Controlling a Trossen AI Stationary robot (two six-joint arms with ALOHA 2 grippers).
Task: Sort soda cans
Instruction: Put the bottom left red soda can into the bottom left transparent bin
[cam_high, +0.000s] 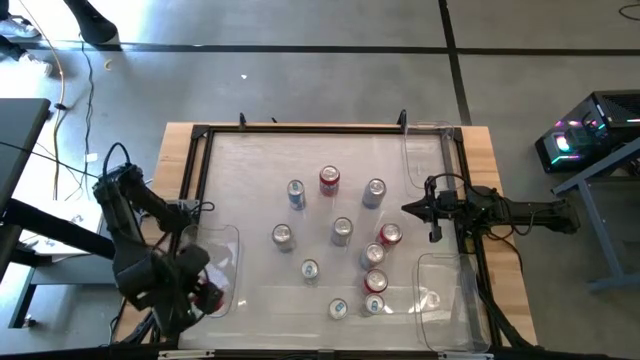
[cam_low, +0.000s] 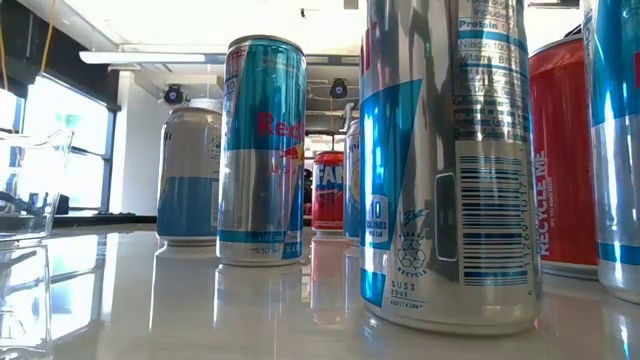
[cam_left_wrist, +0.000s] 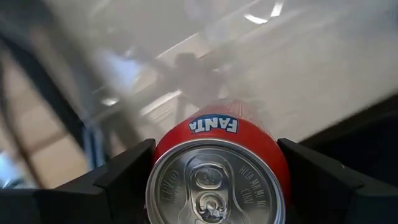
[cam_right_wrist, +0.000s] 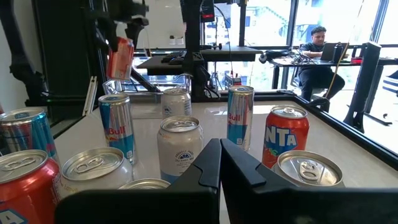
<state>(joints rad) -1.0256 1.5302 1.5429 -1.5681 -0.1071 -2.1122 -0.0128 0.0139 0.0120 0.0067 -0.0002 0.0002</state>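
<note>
From above, the left gripper (cam_high: 207, 293) hangs at the table's near left corner, over a clear plastic bin (cam_high: 225, 245), with a red can (cam_high: 209, 296) between its fingers. About ten more soda cans (cam_high: 341, 231) stand on the clear mat in the middle of the table: silver-blue ones toward the centre and left, red ones (cam_high: 390, 234) mostly on the right. The right gripper (cam_high: 412, 208) waits at the mat's right edge, pointing in toward the group, with a second clear bin (cam_high: 440, 290) near it.

At table height, tall silver-blue cans (cam_low: 262, 150) and a red can (cam_low: 563, 160) fill the picture; neither gripper shows here.

The left wrist camera looks down on the silver top of the red Fanta can (cam_left_wrist: 217, 174), pinched from both sides by the dark fingers (cam_left_wrist: 121, 180), with clear plastic blurred beneath. The grip looks centred, so the step in hand is probably the drop: the can should be lowered upright inside the bin walls before release, so that it does not tip or roll.

The right wrist camera shows that gripper's fingers (cam_right_wrist: 205, 171) pressed together and holding nothing, with cans standing just ahead and the lifted red can (cam_right_wrist: 120, 57) far off. A person (cam_right_wrist: 316, 46) sits at a desk beyond the table.
</note>
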